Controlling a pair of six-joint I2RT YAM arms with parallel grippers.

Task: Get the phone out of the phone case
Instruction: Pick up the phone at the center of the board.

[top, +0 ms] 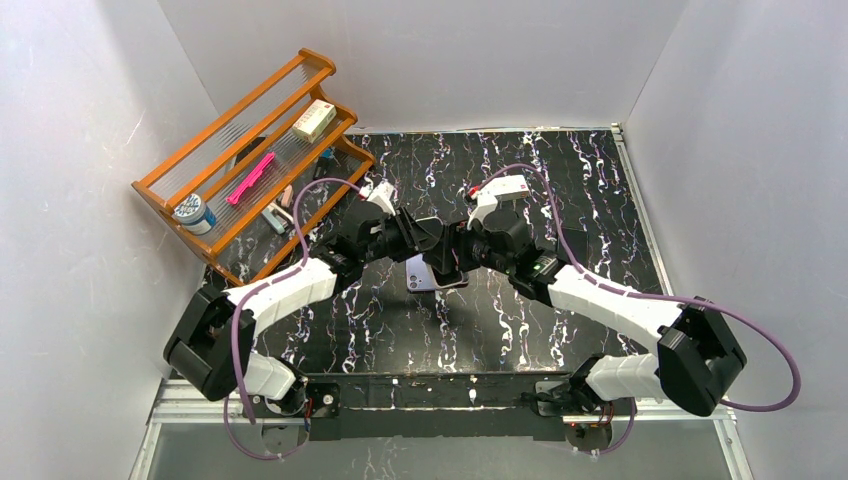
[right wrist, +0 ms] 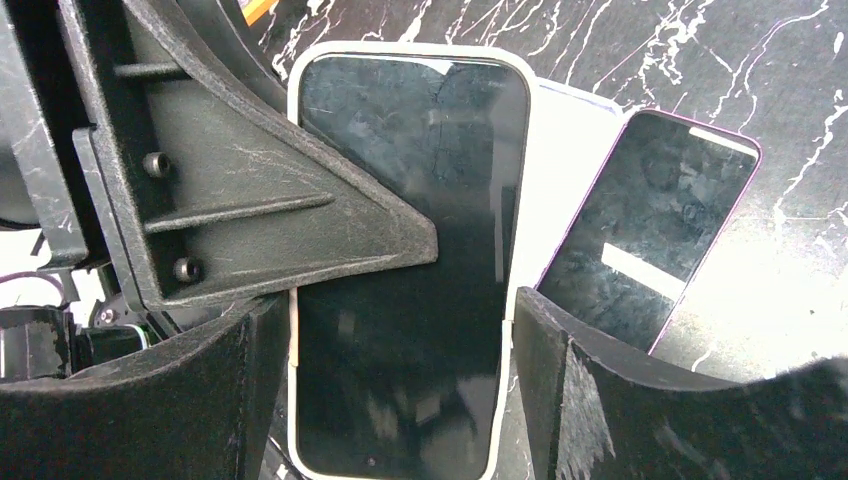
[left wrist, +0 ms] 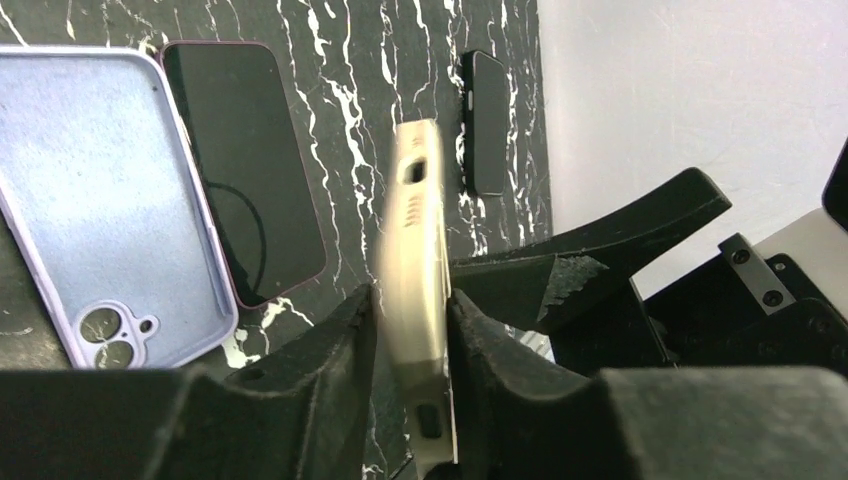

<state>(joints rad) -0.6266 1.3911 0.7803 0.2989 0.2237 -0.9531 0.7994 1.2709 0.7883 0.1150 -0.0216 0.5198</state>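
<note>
A phone with a dark screen (right wrist: 410, 200) sits in a cream case (right wrist: 400, 48) and is held off the table between both grippers. My left gripper (left wrist: 412, 330) is shut on the case (left wrist: 415, 250), which shows edge-on, one finger on each face. My right gripper (right wrist: 400, 370) is shut across the cased phone's width, its fingers against the two long edges. One finger of the left gripper (right wrist: 250, 210) lies over the screen's left side. In the top view the two grippers (top: 440, 240) (top: 462, 250) meet mid-table.
Below on the marble table lie an empty lilac case (left wrist: 90, 190), a purple-rimmed phone (left wrist: 245, 170) lying screen up, and a black phone (left wrist: 487, 120) farther off. A wooden rack (top: 250, 150) holding small items stands at the back left. White walls enclose the table.
</note>
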